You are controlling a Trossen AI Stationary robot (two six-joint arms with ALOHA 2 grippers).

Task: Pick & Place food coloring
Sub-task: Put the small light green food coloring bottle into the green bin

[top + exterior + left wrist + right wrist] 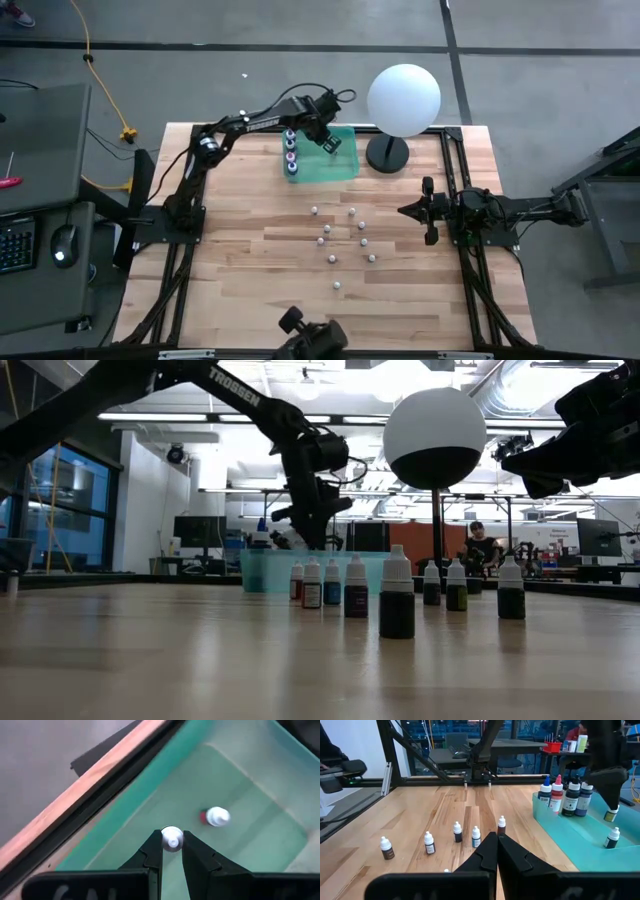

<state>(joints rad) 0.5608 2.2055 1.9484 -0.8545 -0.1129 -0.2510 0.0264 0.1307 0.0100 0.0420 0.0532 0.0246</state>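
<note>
Holding a bottle [172,839] over teal bin [250,785], left tool [172,845].

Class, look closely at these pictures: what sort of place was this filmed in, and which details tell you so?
Most likely a robotics lab or workshop. Two arms are bolted to a wooden table, desks with computer monitors stand behind it, and exposed ceiling ducts run overhead. A person sits at a workstation in the background.

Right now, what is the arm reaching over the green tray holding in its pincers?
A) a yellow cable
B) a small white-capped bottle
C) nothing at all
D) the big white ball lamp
B: the left gripper pinches a small white-capped bottle above the green tray.
</note>
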